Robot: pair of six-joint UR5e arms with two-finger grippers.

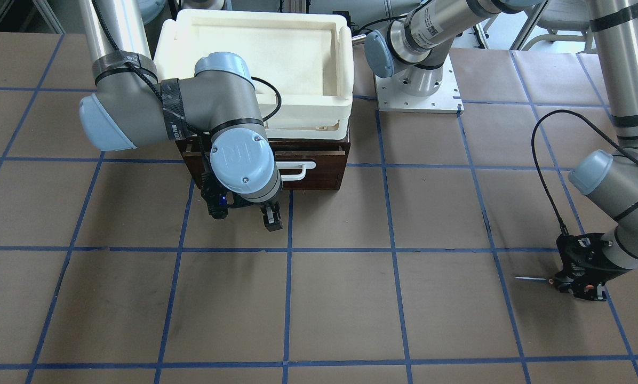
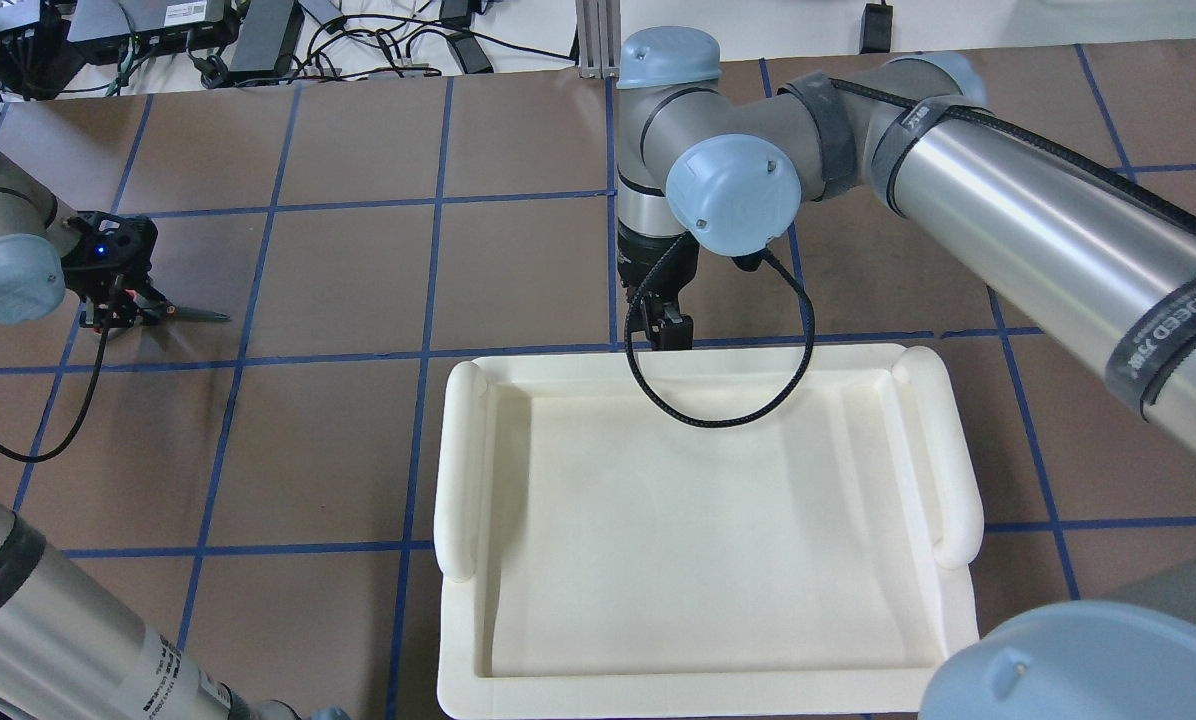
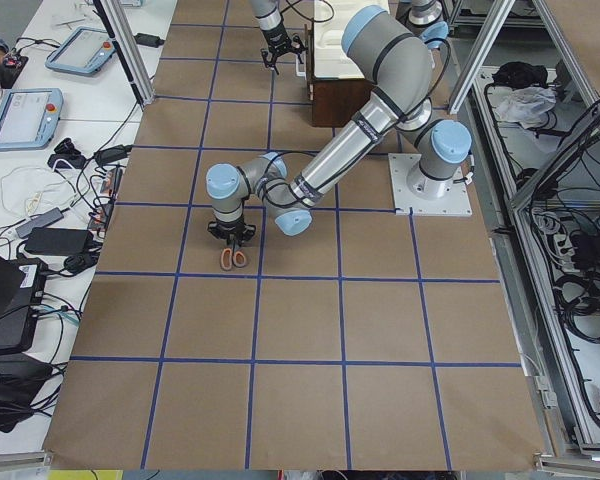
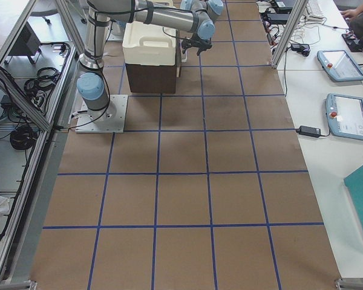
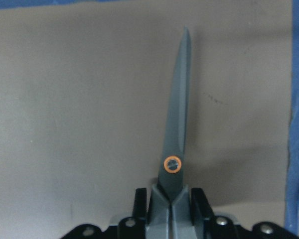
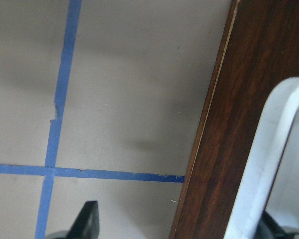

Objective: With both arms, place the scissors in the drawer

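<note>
Left gripper (image 5: 170,199): jaws narrow, clamped on the grey neck of the scissors (image 5: 180,99) just behind the orange-ringed pivot. The blades are together and point away from the wrist over the brown paper table (image 5: 65,124); whether they rest on it or hang just above it cannot be told. Location: table's left, on the side far from the robot's base, well apart from both containers. Right gripper (image 2: 661,325): jaws wide, at the front of the drawer (image 1: 324,168), with the white bar handle (image 6: 269,164) beside the fingers (image 6: 88,221); contact not discernible. Drawer: dark brown wood, interior hidden. White foam tray (image 2: 463,450): sits on top of the drawer unit, with a loop of black cable (image 2: 728,415) from the right arm showing against its floor.
</note>
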